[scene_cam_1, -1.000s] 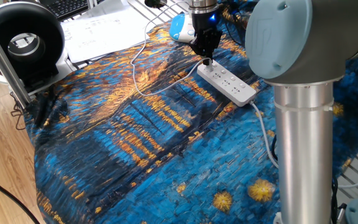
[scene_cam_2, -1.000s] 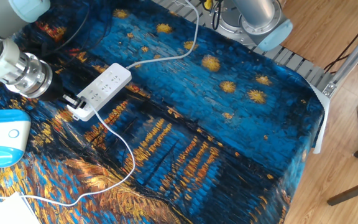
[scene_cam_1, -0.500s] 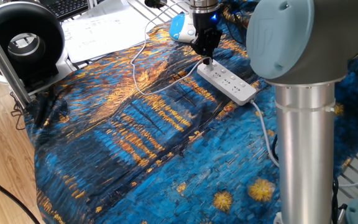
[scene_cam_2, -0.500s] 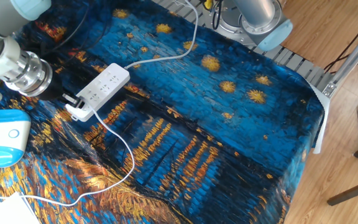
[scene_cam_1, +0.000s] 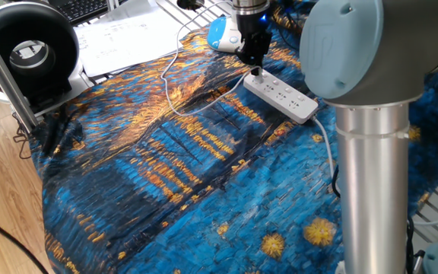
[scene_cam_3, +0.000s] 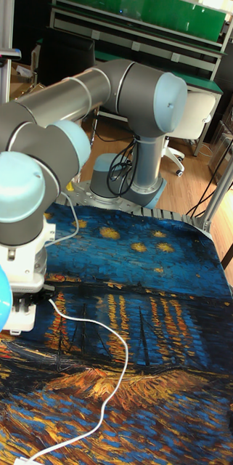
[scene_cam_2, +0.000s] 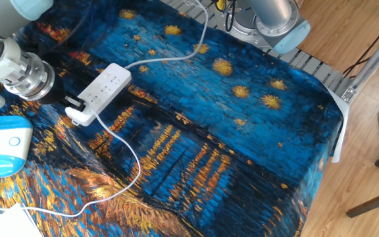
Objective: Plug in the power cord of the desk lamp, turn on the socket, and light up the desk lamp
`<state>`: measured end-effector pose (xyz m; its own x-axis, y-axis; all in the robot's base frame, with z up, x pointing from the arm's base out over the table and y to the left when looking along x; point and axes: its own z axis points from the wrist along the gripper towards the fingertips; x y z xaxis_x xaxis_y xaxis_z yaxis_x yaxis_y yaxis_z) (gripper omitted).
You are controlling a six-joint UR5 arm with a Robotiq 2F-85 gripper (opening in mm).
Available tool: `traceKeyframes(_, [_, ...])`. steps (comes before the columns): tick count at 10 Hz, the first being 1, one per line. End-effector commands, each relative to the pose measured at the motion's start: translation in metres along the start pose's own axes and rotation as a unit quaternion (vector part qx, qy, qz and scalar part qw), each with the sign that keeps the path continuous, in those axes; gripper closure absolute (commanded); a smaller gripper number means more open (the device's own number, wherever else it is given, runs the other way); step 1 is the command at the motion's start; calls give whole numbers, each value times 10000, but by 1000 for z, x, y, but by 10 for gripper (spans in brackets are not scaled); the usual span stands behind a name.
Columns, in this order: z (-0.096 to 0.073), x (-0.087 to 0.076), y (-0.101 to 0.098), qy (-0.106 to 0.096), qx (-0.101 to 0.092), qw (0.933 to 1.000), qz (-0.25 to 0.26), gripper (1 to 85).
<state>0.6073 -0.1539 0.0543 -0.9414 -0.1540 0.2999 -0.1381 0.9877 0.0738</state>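
- I'm seeing the gripper (scene_cam_2: 70, 105) pressing the small white plug (scene_cam_2: 77, 116) into the end outlet of the socket (scene_cam_2: 102, 89); the fingers look closed on the plug, though the grip itself is partly hidden.
- I'm worrying that the socket is lying loose on the painted cloth (scene_cam_2: 242, 125), so any sideways push may be sliding the strip instead of seating the pins.
- I'm also watching the power cord (scene_cam_2: 127, 148): it's trailing slack across the cloth and could be snagging if I pull away.
- The arm is reaching low over the far table corner, wrist pointing down beside the blue-white lamp base (scene_cam_2: 2, 145).
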Motion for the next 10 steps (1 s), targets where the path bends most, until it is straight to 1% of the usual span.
traceKeyframes(1, [-4,0,10,-140,-167,9996,-173,543])
traceKeyframes(2, [-6,1,14,-167,-254,9995,-77,523])
traceKeyframes(3, [-8,4,20,-153,-338,9993,13,523])
traceKeyframes(4, [-9,6,17,-146,-288,9995,36,523])
traceKeyframes(5, [-10,5,12,-178,-179,9997,23,530])
traceKeyframes(7, [-9,-2,-1,-284,61,9996,-11,550])
traceKeyframes(8, [-7,-7,-10,-324,242,9992,-40,577])
traceKeyframes(9, [-8,-11,-19,-411,403,9983,-97,580])
traceKeyframes(10, [-10,-14,-22,-473,445,9978,-115,580])
